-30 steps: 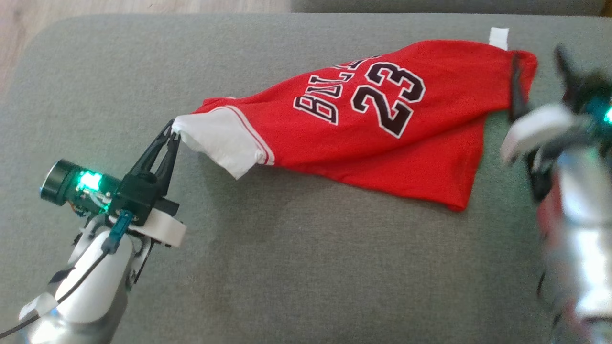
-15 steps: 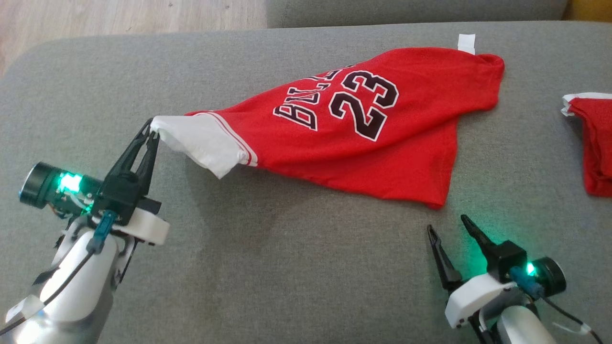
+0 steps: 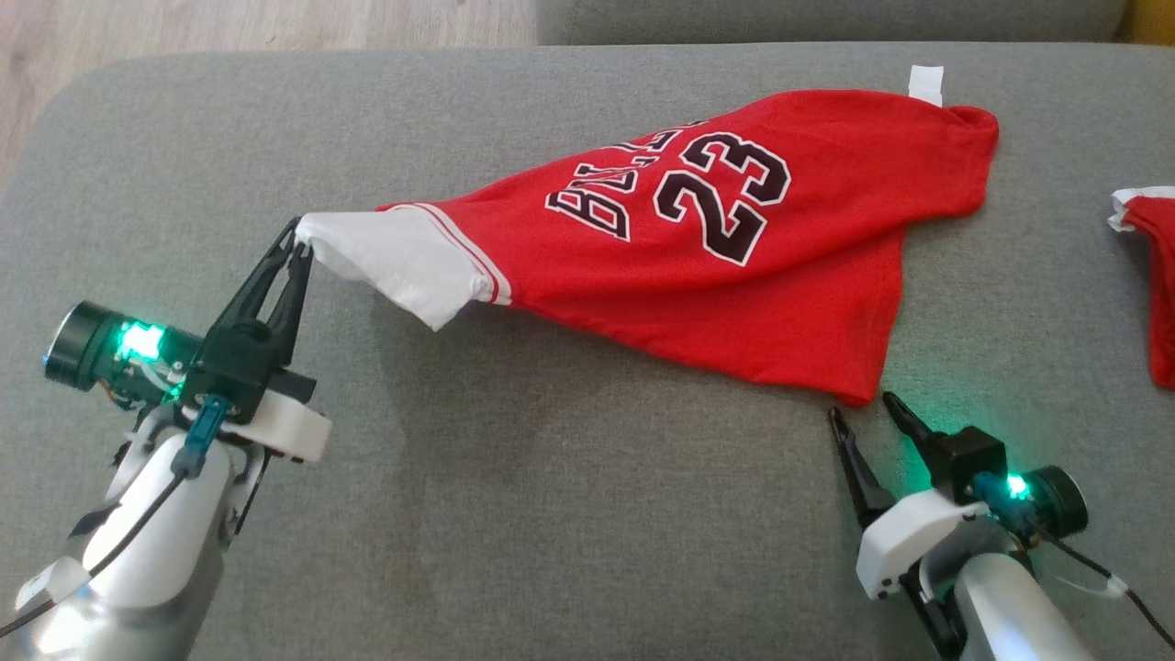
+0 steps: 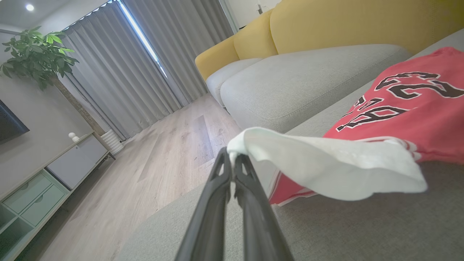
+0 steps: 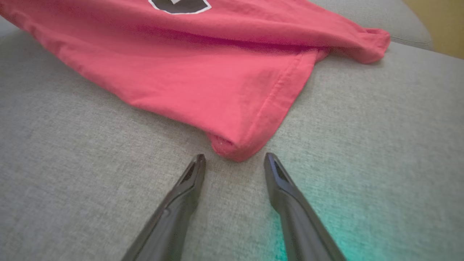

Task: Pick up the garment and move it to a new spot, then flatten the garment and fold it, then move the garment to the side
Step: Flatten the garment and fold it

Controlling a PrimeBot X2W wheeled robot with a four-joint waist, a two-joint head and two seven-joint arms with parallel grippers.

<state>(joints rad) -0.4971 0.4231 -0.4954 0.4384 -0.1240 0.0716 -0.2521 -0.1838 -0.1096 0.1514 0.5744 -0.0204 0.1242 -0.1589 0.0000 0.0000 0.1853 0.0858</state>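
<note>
The garment [image 3: 734,275] is a red jersey with "23" in black and a white sleeve, spread across the grey cushion [image 3: 551,532]. My left gripper [image 3: 298,240] is shut on the tip of the white sleeve [image 4: 326,163], holding that end slightly lifted. My right gripper [image 3: 863,406] stands open just below the jersey's near right corner [image 5: 235,148]; in the right wrist view that corner lies just ahead of the two fingertips, between their lines, untouched.
A second red and white garment [image 3: 1152,275] lies at the right edge of the cushion. A wooden floor [image 3: 229,23] shows beyond the cushion's far left edge. A grey and yellow sofa [image 4: 326,54] stands behind in the left wrist view.
My right gripper came from the jersey's far right corner down to its near right corner and has begun narrowing. The left gripper keeps its hold on the sleeve. The camera shifted slightly.
</note>
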